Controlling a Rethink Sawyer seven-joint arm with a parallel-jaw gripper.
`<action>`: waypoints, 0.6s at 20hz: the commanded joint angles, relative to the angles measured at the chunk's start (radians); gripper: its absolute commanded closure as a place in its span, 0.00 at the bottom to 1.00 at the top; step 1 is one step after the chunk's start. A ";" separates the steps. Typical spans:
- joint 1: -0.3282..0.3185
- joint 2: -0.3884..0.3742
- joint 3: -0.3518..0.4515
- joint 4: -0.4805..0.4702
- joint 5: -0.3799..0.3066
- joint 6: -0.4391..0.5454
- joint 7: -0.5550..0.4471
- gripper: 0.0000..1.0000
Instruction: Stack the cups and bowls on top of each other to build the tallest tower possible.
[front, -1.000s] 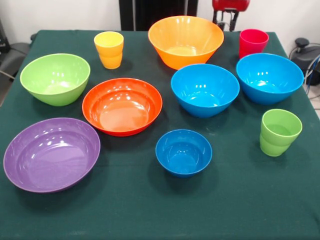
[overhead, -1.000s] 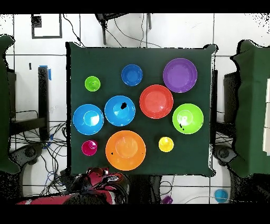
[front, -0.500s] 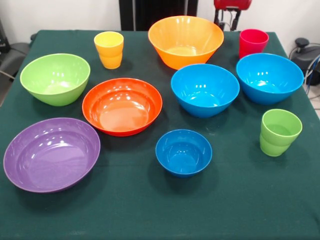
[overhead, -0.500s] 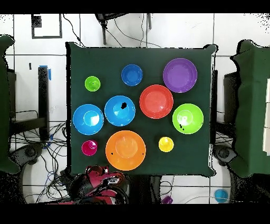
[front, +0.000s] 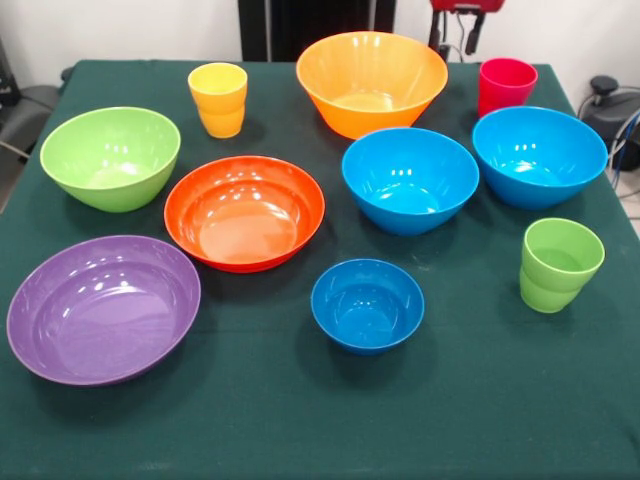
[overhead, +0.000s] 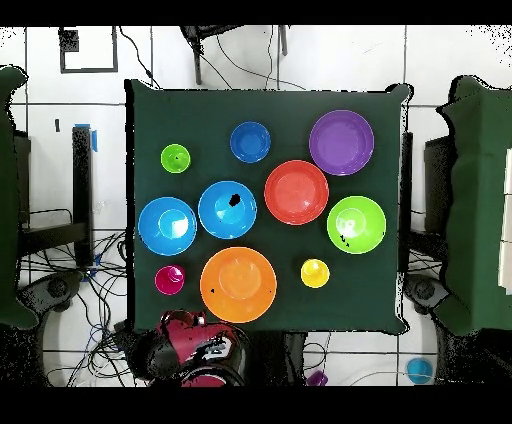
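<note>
Nothing is stacked: ten pieces stand separately on the bench. The yellow-orange bowl and red-pink cup sit by its far edge. The end effector behind them is open.

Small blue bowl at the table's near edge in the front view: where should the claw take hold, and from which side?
Probably the rim, from straight above. The small blue bowl sits upright and open with nothing inside, its wall thin and flaring. It stands apart from the orange-red bowl, so either rim side looks free.
</note>
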 joint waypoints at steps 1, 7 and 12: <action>-0.026 -0.064 0.103 -0.032 0.031 0.139 0.131 0.00; -0.032 -0.108 0.102 -0.029 0.029 0.187 0.124 0.00; -0.053 -0.111 0.097 -0.052 0.017 0.211 0.103 0.00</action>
